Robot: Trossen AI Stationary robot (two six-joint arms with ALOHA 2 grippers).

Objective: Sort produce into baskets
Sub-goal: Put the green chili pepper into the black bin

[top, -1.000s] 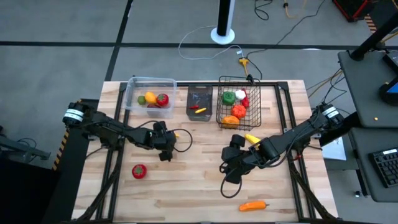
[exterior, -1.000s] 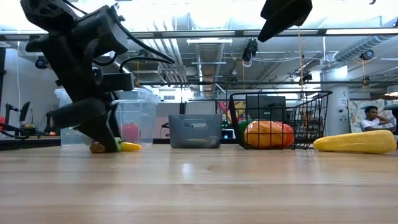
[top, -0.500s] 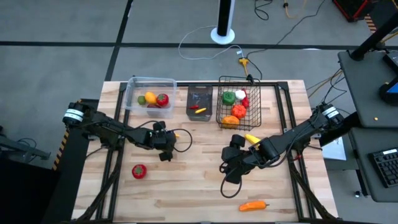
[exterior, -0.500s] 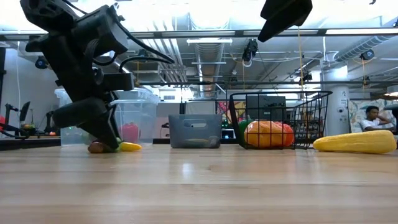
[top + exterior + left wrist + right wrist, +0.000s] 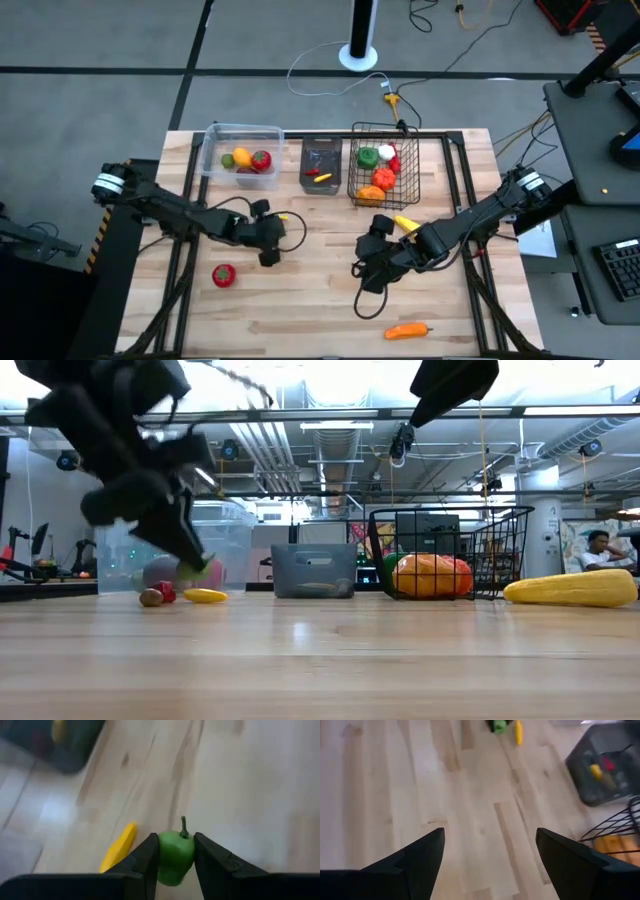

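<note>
Fingers [image 5: 150, 857] of the left hand [image 5: 174, 857] pinch a green pepper [image 5: 175, 856] just above the counter [image 5: 320, 300], beside a yellow pepper [image 5: 119, 847]; right hand [image 5: 490, 852] spread wide mid-counter.

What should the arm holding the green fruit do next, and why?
Probably carry it toward a basket. The left gripper is shut on the green fruit and lifted off the table, while the clear tub already holds fruit; which basket fits is a guess.

Left pincer [image 5: 175, 857] now clamped on green pepper [image 5: 175, 855] — lifted off the table, arm shifted
</note>
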